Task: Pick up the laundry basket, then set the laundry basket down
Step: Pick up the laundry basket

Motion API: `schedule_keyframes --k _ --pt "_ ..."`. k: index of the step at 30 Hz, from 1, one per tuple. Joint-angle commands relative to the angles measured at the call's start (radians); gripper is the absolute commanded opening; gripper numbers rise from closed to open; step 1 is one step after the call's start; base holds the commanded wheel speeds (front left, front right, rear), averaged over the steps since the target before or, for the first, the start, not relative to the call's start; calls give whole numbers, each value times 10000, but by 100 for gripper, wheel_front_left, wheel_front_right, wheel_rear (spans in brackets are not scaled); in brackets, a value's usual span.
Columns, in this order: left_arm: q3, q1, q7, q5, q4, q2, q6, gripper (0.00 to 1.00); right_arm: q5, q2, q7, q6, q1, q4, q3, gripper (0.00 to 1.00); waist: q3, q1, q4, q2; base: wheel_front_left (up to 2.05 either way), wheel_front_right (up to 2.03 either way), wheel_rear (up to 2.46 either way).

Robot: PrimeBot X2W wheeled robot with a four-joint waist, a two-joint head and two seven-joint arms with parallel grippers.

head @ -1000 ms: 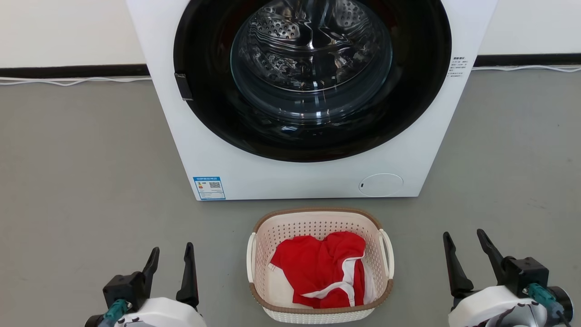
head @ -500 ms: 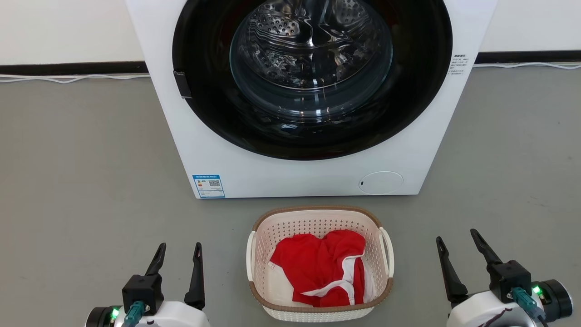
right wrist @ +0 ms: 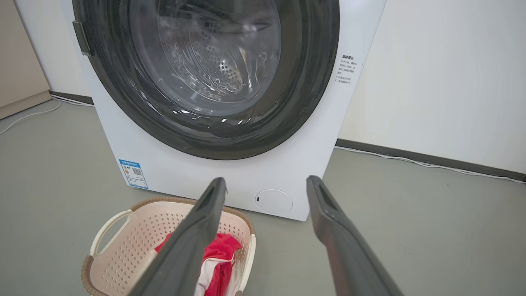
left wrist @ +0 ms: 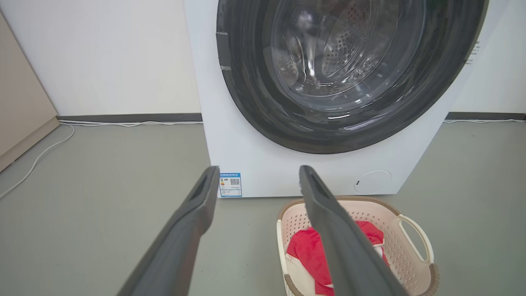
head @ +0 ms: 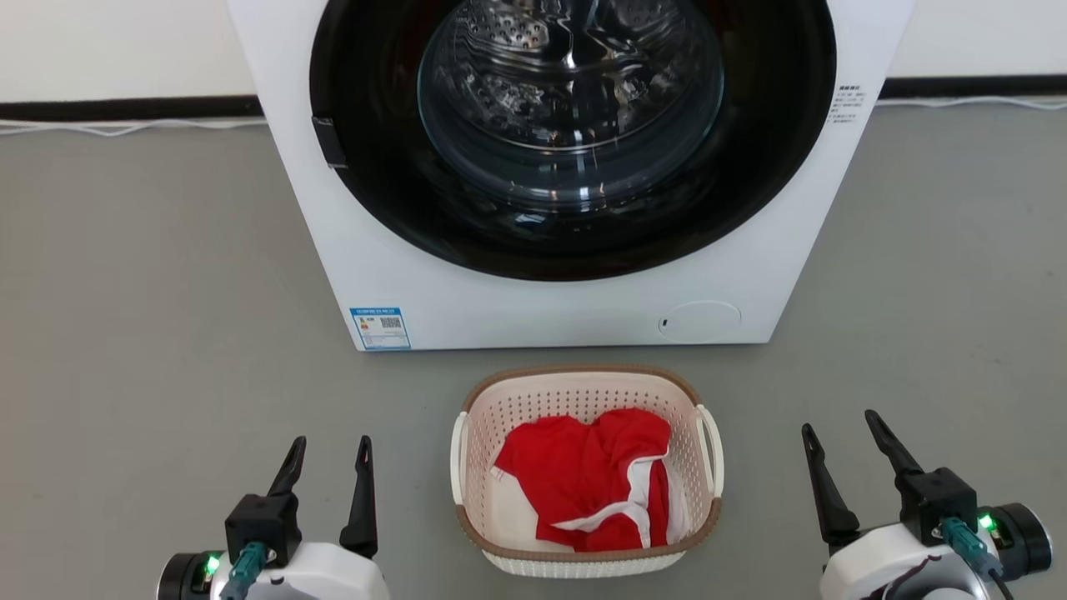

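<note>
Head view: left gripper (head: 332,440) and right gripper (head: 838,422) flank the laundry basket (head: 583,398), both spread wide, empty. Left wrist view adds a beige panel (left wrist: 20,107) well left of it.

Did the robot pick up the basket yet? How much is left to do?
Not yet. Done: nothing; the basket sits on the floor by the washer, red cloth inside. In hand: the left tool and right tool hang open, one on each side of the basket, touching nothing. Left: grab the basket, lift it, then set it down.
</note>
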Motion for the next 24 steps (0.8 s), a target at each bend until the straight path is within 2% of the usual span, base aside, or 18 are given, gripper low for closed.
schedule_keyframes --k 1,10,24 --pt "264 -531 -93 -70 -234 98 63 100 18 -119 -137 63 -495 -204 233 100 156 -1 -26 -1 0 0 0" --pt "75 -859 -93 -454 43 98 101 100 139 -92 -137 63 -976 -80 547 100 722 -1 -281 -1 0 0 0" --pt "-249 -2351 -93 -781 620 98 299 100 202 -66 -138 63 -2346 568 424 100 2623 -1 -415 -1 0 0 0"
